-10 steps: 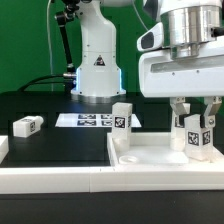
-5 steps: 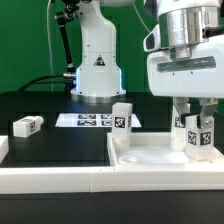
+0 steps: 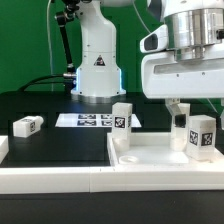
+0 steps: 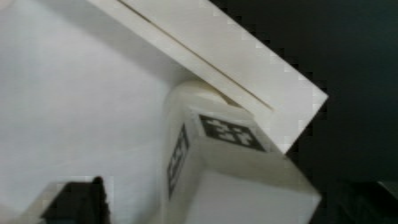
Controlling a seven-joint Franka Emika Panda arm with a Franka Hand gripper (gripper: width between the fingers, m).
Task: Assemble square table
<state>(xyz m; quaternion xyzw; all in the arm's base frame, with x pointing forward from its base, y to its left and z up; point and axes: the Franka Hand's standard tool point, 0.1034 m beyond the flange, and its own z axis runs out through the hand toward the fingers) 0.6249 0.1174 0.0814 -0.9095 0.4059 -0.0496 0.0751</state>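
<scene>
gripper: jaws apart, holding nothing | leg: upright, long axis vertical, directly under gripper, between its fingers | sits at corner of square table top, exterior view's right | seated or merely standing: can't tell | next, likely: stay low, turn and close on same leg again

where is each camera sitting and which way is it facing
Exterior view: off the arm, low near table height, facing across the square tabletop toward the arm's base; the open gripper hangs at the exterior view's right.
Wrist view: on the wrist, looking down onto the tabletop; one dark fingertip shows.
Shared: the upright leg on the tabletop, under the gripper, seen from above by the wrist.
</scene>
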